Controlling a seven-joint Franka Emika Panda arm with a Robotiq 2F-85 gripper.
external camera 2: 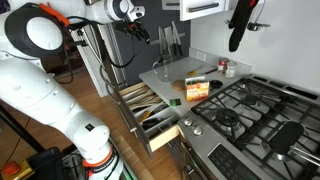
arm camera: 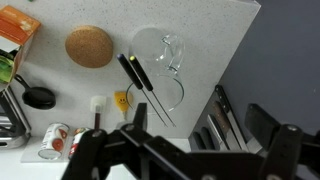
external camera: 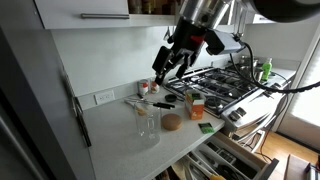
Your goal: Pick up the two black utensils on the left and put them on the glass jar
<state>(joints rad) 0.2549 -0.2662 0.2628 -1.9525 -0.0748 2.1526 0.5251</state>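
Note:
The clear glass jar (arm camera: 160, 58) stands on the white counter, next to a round cork disc (arm camera: 90, 46). It also shows in an exterior view (external camera: 147, 122). The two black utensils (arm camera: 138, 76) lie side by side across the jar's rim. Their black handles stick out and their thin ends reach past the rim's far side. In an exterior view they show as dark lines at the jar's top (external camera: 140, 104). My gripper (arm camera: 200, 140) is open and empty. It hangs well above the jar in both exterior views (external camera: 163, 75) (external camera 2: 143, 35).
Small red and white food cans, a black mini skillet and an orange box (external camera: 196, 103) stand on the counter. An open drawer with knives (arm camera: 225, 115) and utensils (external camera 2: 150, 105) lies below the counter edge. The gas stove (external camera 2: 250, 105) is beside it.

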